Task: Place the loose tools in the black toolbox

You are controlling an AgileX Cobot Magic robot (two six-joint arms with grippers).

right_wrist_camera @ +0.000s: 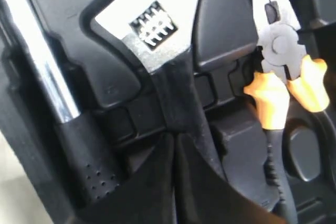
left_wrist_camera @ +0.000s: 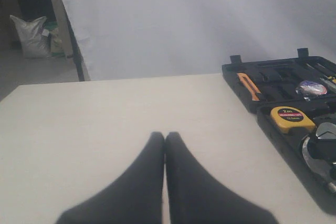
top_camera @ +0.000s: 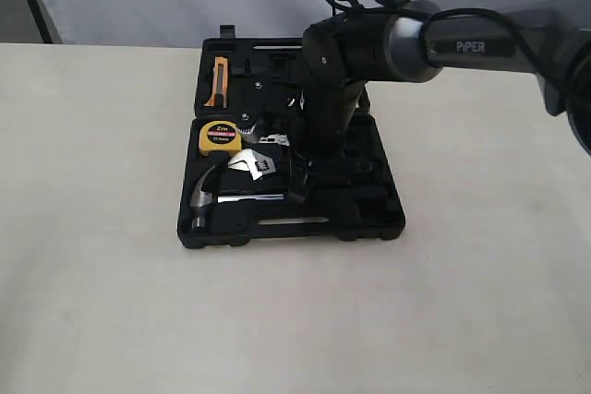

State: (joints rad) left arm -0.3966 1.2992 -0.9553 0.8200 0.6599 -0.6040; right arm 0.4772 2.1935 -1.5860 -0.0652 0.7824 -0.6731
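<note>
Right wrist view: right pincer [right_wrist_camera: 173, 142], fully closed, empty, tips at silver-jawed black-handled adjustable wrench [right_wrist_camera: 157, 40] directly ahead, likely seating it in large black moulded plastic toolbox [right_wrist_camera: 220, 30]; chrome-shafted claw hammer [right_wrist_camera: 47, 77] alongside, recessed.

The open toolbox [top_camera: 369, 219] lies on the counter [top_camera: 92, 274]. Hammer [top_camera: 205, 196], wrench [top_camera: 249, 166] and tape measure [top_camera: 220, 137] sit in its near half, with the right arm [top_camera: 342, 71] reaching down beside them.
</note>
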